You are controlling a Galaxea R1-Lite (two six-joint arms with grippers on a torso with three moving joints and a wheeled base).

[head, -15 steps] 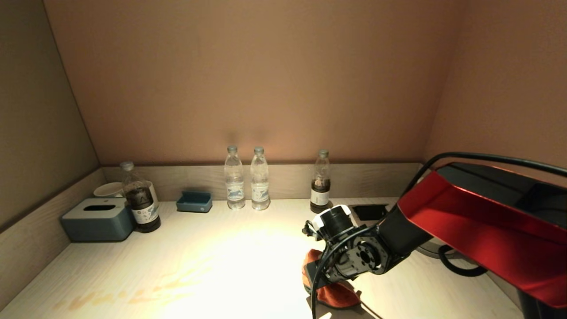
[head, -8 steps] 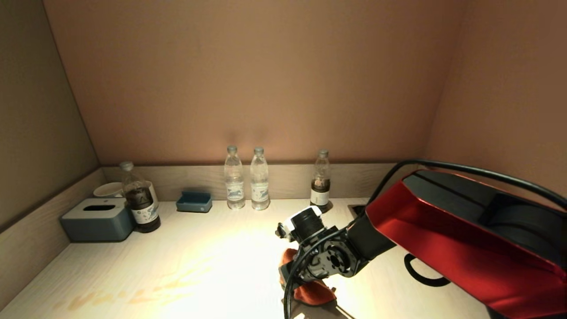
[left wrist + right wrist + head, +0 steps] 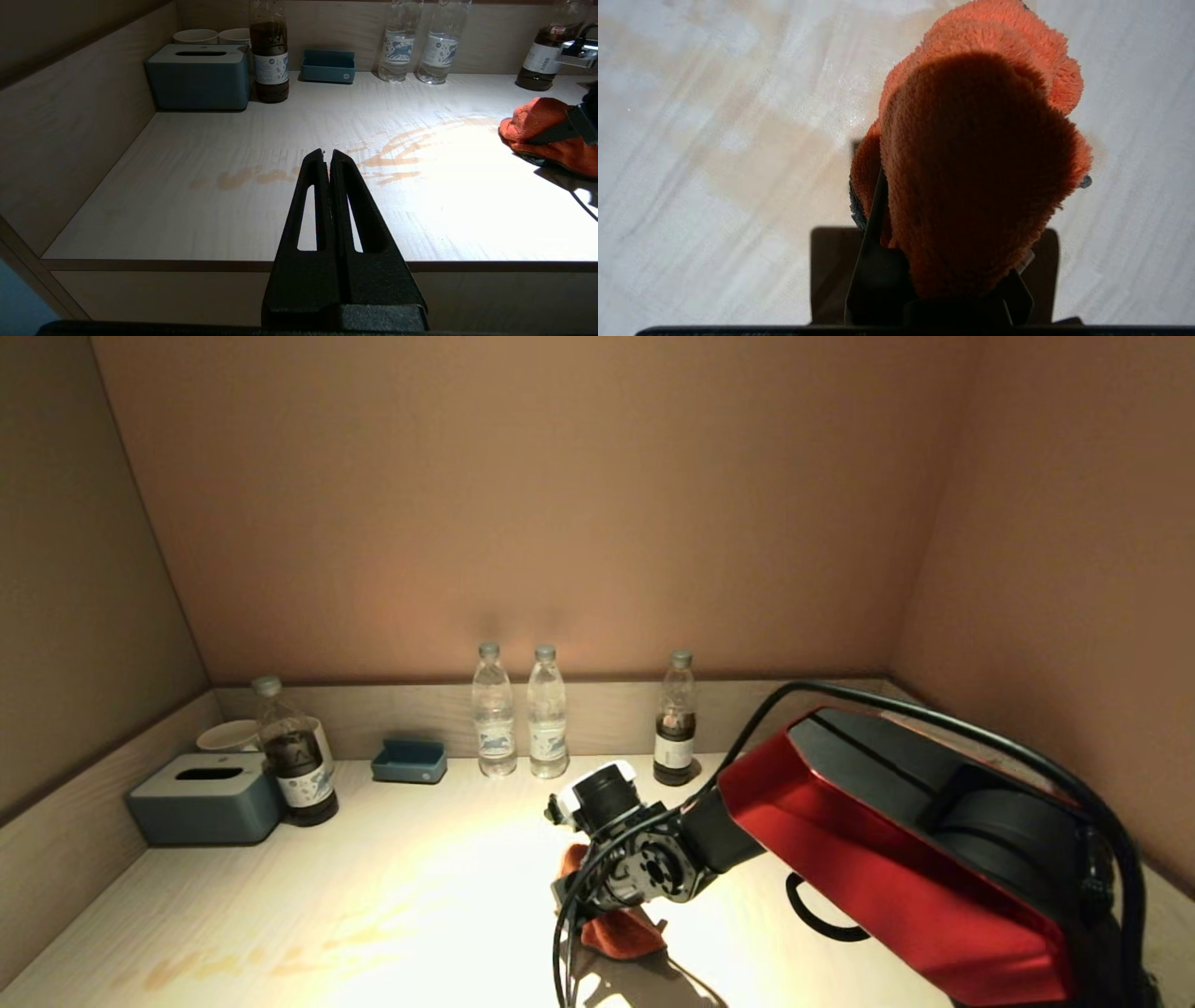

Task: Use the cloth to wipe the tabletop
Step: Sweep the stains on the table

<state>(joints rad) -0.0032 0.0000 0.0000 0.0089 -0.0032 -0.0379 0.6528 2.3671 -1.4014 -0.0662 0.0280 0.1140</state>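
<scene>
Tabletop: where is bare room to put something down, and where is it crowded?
The tabletop is bare from the tissue box to the cloth, though orange stains streak its front. The back rim is crowded: cups, bottles, blue tray.

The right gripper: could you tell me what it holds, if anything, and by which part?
The right gripper is shut on the cloth, pinching a bunched fold at one end; the rest spills forward onto the tabletop. The left gripper holds nothing.
</scene>
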